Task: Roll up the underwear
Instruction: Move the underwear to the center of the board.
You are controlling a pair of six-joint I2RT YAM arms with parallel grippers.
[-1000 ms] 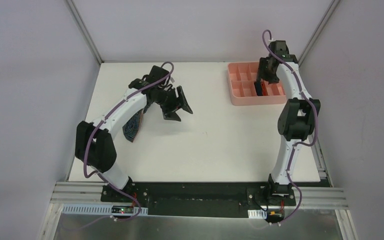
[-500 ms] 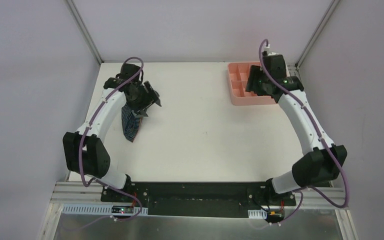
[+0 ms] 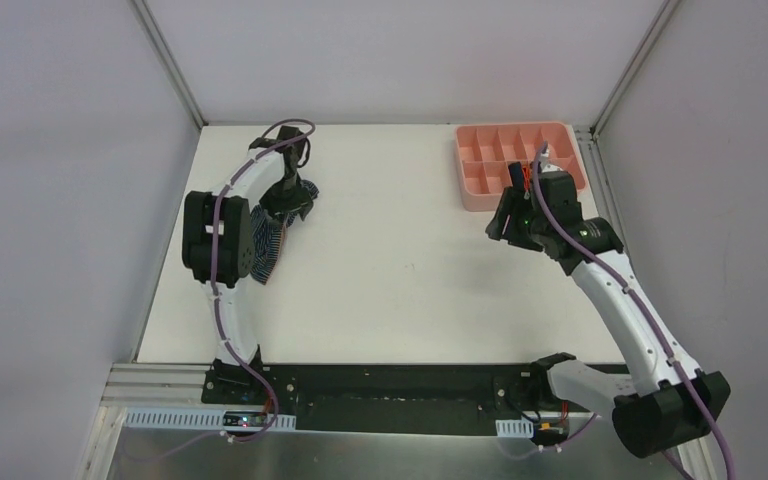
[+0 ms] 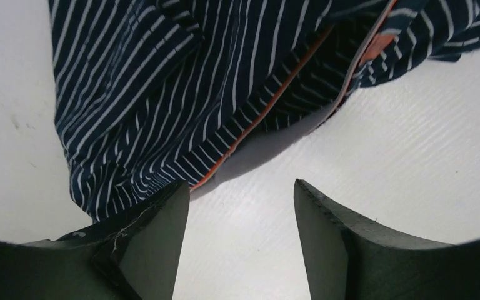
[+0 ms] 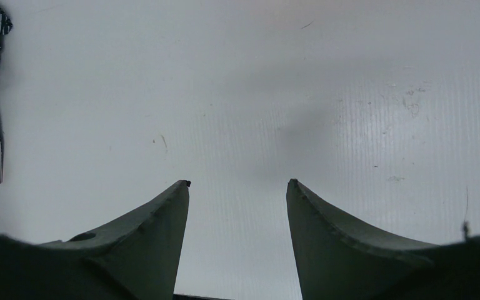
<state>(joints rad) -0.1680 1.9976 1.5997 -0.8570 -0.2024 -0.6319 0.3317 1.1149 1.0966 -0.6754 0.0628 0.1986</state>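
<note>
Blue striped briefs [image 4: 162, 94] on worktop [image 3: 410, 300].
Left end effector [image 4: 240, 212] over them, spread apart; right end effector [image 5: 237, 206] spread apart too.

We see a white surface [image 3: 410, 310] enclosed by pale panels [image 3: 410, 50], with slim metal posts [image 3: 167, 62] at its far corners. In the far right corner sits a pink tray [image 3: 473, 198], divided into small compartments and set square to the edges. A small dark speck [image 3: 410, 267] marks the surface near its middle, and the right wrist view shows fainter scuffs. A black plate [image 3: 400, 385] runs along the near edge.
</note>
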